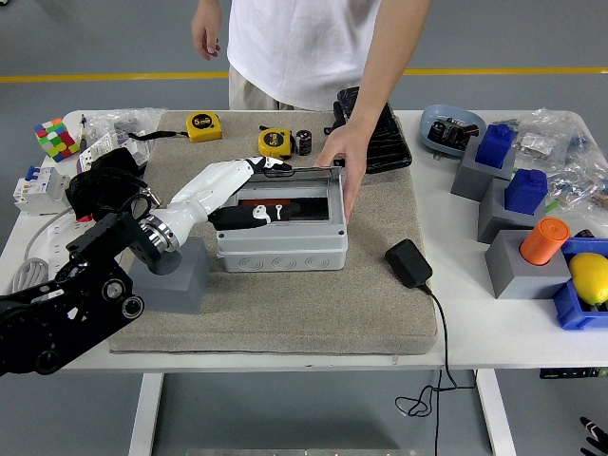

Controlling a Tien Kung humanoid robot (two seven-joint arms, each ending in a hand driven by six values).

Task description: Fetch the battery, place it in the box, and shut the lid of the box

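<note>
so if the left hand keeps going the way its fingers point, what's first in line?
Probably the person's hand gripping the grey box's right rim. The left hand points right across the box top; depth is unclear, so it may pass underneath.

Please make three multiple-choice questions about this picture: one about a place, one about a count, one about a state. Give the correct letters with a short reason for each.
1. Where is the person's hand?
A. on the right end of the grey box
B. on the Rubik's cube
C. on the black adapter

2. How many yellow tape measures lie behind the box?
A. one
B. two
C. four

3. What is the robot's left hand doing?
A. resting off the table
B. lying over the box's top
C. holding the lemon

Answers: 1 A, the hand grips the box's right end. 2 B, a second tape measure lies nearby. 3 B, its black fingers lie across the box.
</note>
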